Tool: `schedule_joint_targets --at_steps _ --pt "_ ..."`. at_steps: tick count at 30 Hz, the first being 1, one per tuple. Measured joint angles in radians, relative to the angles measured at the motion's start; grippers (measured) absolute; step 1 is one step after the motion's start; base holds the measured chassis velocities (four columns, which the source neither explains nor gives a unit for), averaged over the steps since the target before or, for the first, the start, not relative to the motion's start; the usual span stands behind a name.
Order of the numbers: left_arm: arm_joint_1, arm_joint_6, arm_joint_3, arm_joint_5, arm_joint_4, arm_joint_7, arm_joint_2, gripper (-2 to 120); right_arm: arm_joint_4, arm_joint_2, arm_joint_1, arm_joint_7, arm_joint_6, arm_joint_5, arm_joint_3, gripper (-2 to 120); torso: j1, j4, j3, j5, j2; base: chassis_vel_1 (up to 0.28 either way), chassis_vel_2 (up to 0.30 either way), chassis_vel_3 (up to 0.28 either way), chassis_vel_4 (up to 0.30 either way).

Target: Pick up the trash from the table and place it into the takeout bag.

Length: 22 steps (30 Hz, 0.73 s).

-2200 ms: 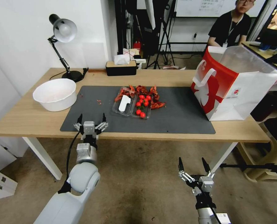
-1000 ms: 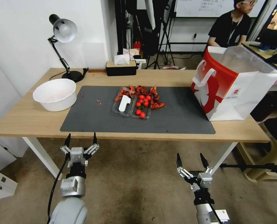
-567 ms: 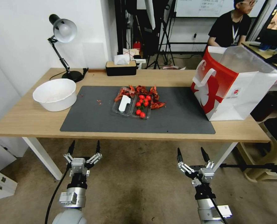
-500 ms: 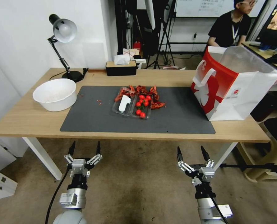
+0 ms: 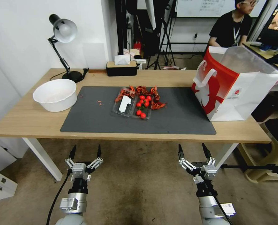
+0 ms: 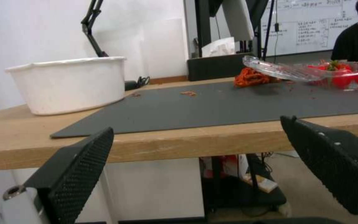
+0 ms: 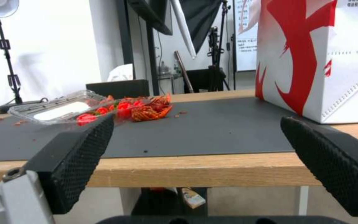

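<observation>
The trash [image 5: 138, 101] lies mid-mat on the table [image 5: 26, 120]: a clear plastic clamshell tray with cherry tomatoes and a white piece, with red shell scraps beside it. It also shows as the trash [image 6: 311, 70] and the trash [image 7: 104, 109]. The takeout bag [image 5: 235, 84] stands upright and open at the table's right end, red and white, seen close as the takeout bag [image 7: 324, 56]. My left gripper [image 5: 86, 147] and right gripper [image 5: 192, 147] hang open and empty in front of the table's front edge, pointing at it. The fingers [image 6: 79, 168] and fingers [image 7: 75, 155] are spread wide.
A white bowl [image 5: 55, 94] sits on the table's left part, next to the dark grey mat [image 5: 95, 117]. A desk lamp [image 5: 62, 34] and a black tissue box [image 5: 121, 68] stand along the far edge. Small red crumbs [image 5: 99, 101] dot the mat.
My left gripper has pulled back from the mat's front edge and dropped to about the height of the table top. The right gripper has risen slightly. Both stay open; nothing on the table has moved.
</observation>
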Motion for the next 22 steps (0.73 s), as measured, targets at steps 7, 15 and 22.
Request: schedule_joint_targets --at_steps 7,15,22 --pt "0.000 0.000 0.000 -0.001 0.000 -0.001 0.000 100 0.000 0.000 0.000 0.000 0.000 0.000 0.000 100 0.000 0.0000 0.000 -0.0001 0.000 0.000 0.000 0.000 0.000" --pt "-0.001 0.001 0.001 -0.001 0.000 -0.002 0.001 100 0.000 0.000 0.000 0.001 0.000 0.000 0.000 100 0.000 0.0000 0.000 0.0000 0.000 0.000 0.000 0.000 0.000" --pt "-0.001 0.002 0.001 -0.001 0.000 -0.002 0.001 100 0.000 0.000 0.000 0.001 0.000 0.000 0.000 100 0.000 0.0000 0.000 0.0000 0.000 0.000 0.000 0.000 0.000"
